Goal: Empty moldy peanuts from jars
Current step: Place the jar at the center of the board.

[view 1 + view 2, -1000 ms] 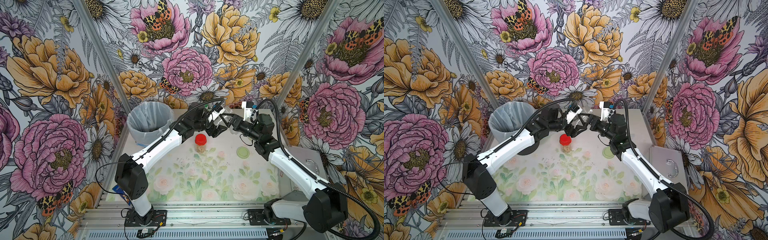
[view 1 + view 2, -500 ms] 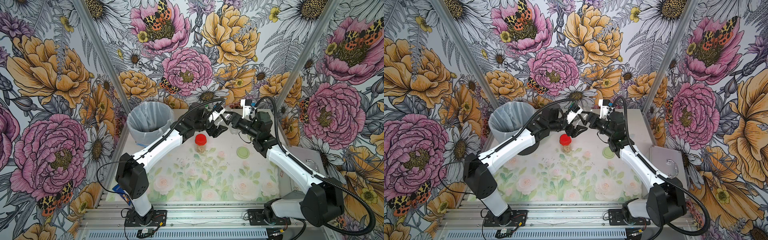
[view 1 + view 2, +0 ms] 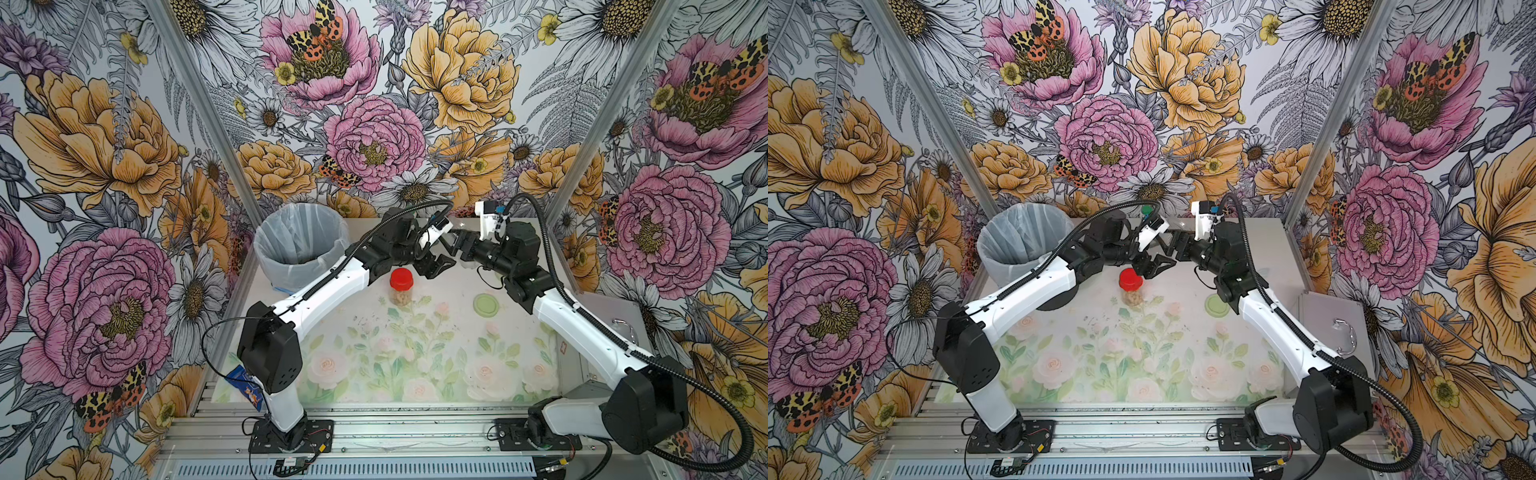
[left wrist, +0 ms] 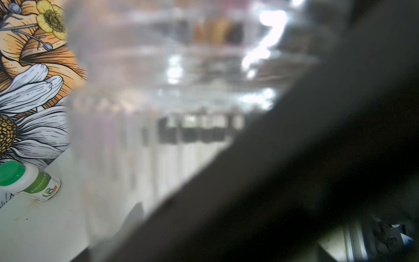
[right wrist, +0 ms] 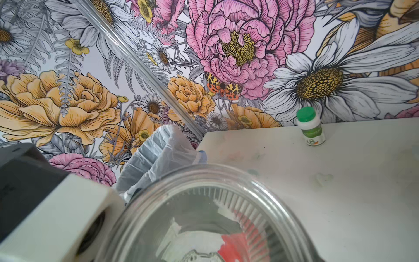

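My left gripper [image 3: 438,262] pinches the open jar [image 5: 204,215] at the back, mouth facing the right gripper [image 3: 456,245], probably to pass it over; whether the right's jaws grip it, I cannot tell. The red-lidded jar [image 3: 401,286] stands mid-table, peanuts [image 3: 401,297] inside, awaiting emptying

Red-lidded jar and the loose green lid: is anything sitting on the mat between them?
Nothing. Only bare floral mat lies between the red-lidded jar and the loose green lid; both top views show that stretch clear.
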`<state>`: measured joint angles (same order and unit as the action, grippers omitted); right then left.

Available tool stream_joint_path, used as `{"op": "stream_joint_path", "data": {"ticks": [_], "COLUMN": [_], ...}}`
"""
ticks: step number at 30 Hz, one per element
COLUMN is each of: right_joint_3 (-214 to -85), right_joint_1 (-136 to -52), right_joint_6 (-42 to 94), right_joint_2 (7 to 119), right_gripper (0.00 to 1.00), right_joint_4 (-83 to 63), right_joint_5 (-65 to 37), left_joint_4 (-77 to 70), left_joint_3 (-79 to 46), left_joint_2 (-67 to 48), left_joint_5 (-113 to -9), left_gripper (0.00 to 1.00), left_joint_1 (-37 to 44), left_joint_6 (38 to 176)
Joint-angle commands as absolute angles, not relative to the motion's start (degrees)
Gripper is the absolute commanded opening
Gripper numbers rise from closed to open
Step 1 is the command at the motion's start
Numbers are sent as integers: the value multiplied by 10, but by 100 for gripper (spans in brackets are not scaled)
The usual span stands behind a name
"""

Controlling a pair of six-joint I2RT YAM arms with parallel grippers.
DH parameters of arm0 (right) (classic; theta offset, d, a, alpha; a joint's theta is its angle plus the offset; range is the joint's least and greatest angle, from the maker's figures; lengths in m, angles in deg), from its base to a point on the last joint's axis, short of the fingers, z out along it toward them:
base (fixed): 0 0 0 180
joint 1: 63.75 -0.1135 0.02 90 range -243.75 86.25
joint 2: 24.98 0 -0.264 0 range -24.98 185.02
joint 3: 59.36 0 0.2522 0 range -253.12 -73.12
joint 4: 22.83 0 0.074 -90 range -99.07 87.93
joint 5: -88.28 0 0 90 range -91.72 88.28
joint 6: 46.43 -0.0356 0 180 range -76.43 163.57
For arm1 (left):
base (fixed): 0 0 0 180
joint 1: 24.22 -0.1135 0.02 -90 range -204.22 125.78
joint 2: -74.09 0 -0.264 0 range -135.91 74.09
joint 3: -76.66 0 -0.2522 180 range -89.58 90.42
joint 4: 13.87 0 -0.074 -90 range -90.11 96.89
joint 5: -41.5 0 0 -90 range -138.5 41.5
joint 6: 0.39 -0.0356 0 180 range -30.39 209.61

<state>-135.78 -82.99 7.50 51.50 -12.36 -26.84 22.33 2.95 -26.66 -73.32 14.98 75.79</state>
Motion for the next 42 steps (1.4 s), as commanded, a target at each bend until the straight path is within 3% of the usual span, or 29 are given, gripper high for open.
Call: {"op": "stream_joint_path", "data": {"ticks": [1, 3, 4, 5, 11, 18, 33, 42], "right_joint_3": [-1385, -1395, -1398, -1404, -1423, -1456, -1475, -1463], "right_joint_1": [-821, -820, -821, -820, -819, -820, -843, -847], "right_joint_6": [189, 201, 204, 209, 230, 314, 430, 431], "right_joint_2": [512, 520, 524, 529, 560, 660, 830, 877], "right_gripper": [42, 41, 40, 40, 38, 37, 37, 40], "right_joint_4": [-52, -46, -46, -44, -41, -41, -210, -273], "right_joint_5": [-167, -156, -150, -145, -117, -116, -47, -16], "left_joint_4": [263, 267, 267, 268, 280, 288, 57, 61], "left_joint_3": [55, 48, 45, 40, 14, -52, -273, -289], "left_joint_2": [-263, -262, -261, -260, -242, -171, -55, -34], "left_joint_5": [-731, -737, -741, -745, -742, -604, -484, -445], "left_gripper": [64, 67, 73, 98, 99, 99, 99, 99], "left_joint_1": [148, 147, 147, 148, 146, 144, 148, 146], "left_joint_6": [713, 713, 713, 713, 717, 731, 862, 874]}}
